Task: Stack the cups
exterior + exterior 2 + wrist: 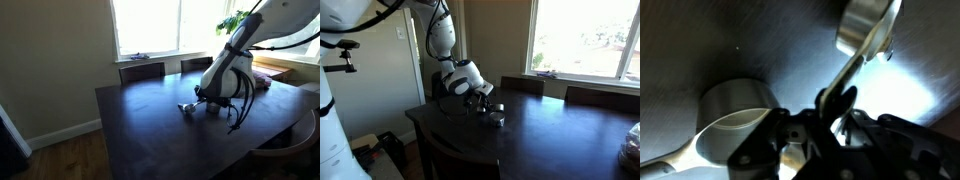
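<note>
A: Well, where's the gripper sitting?

B: Low over the dark table, near its middle, with the arm bending down to it from the side away from the window.

A: Spread or pressed together?

B: Pressed together. In the wrist view the gripper has its dark fingers closed in, and a thin bright handle runs straight into them.

A: Whose handle?

B: The upper cup, the shiny one at the top right of that view. Its handle slants down and left from the bowl to the fingertips, so it looks pinched there, though glare and blur around the tips make the contact itself hard to see.

A: And the other one?

B: The lower cup sits open side up at the left of the same view, just beside the fingers, its own handle pointing off to the bottom-left corner. The two cups lie apart.

A: Can you pick them out from outside?

B: Only just. In both exterior views the cups show as small silver glints on the tabletop, right beside the gripper.

A: What else is around?

B: Chairs along the far side of the table and a bright window behind them.
</note>
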Robot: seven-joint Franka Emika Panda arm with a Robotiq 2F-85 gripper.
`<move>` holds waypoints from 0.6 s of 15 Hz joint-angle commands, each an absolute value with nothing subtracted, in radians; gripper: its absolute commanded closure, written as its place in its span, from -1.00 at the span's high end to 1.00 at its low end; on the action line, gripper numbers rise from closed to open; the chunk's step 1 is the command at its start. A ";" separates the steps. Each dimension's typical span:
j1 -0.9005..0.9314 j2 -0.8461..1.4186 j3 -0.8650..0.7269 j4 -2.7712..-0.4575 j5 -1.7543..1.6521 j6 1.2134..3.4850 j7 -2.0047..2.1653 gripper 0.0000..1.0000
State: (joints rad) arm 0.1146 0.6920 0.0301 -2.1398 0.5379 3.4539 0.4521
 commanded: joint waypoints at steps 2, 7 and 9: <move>0.121 0.654 0.015 -2.110 0.575 3.454 0.477 -0.95; 0.118 0.613 0.006 -2.139 0.592 3.455 0.476 -0.94; 0.120 0.608 0.000 -2.152 0.598 3.455 0.471 -0.95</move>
